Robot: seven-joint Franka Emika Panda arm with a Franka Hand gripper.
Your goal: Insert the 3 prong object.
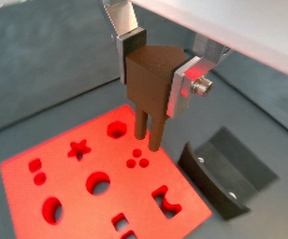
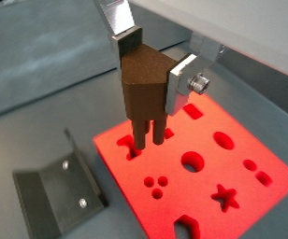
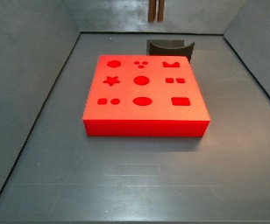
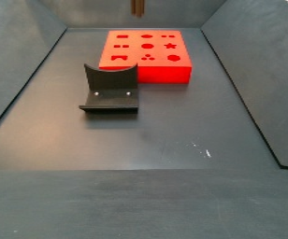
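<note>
My jaws (image 1: 159, 75) are closed on the 3 prong object (image 1: 148, 89), its dark brown body held between my silver fingers (image 1: 188, 82). Its prongs point down and hang above the red block (image 1: 96, 177), over the side with the three small round holes (image 1: 137, 161), not inside them. The fixture (image 4: 109, 90) stands on the worktop (image 4: 147, 149) beside the block.
</note>
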